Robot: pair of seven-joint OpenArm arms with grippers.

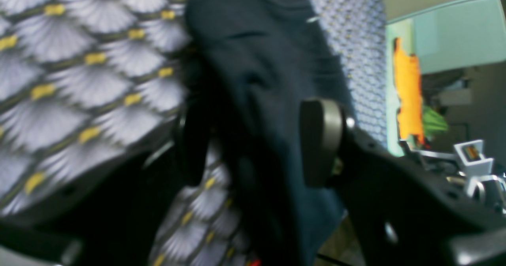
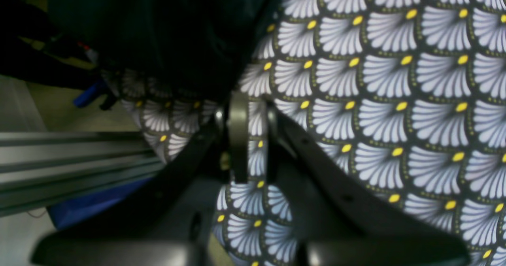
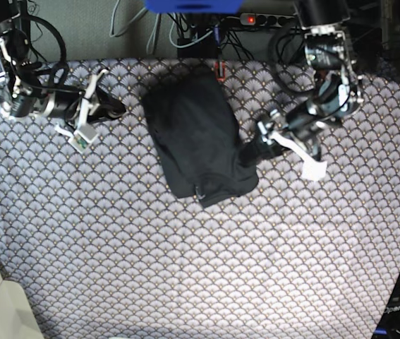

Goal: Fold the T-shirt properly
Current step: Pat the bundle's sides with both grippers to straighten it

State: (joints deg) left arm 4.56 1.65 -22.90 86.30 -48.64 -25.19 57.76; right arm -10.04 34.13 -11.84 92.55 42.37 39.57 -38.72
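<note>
on the fan-patterned tablecloth (image 3: 185,268) the folded t-shirt (image 3: 196,138) lies mid-table, long axis running far to near, its right edge below the spread jaws of my left claw (image 3: 247,154); my right claw (image 3: 118,108), clenched empty, sits well apart left.

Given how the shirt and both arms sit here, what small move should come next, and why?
Probably move the left tool on down to the T-shirt's near right edge and close it there. Its jaws stand open over the dark fabric at the shirt's edge, gripping nothing, and the shirt lies as a compact folded bundle on the tablecloth. The right tool is shut, clear of the shirt.
</note>
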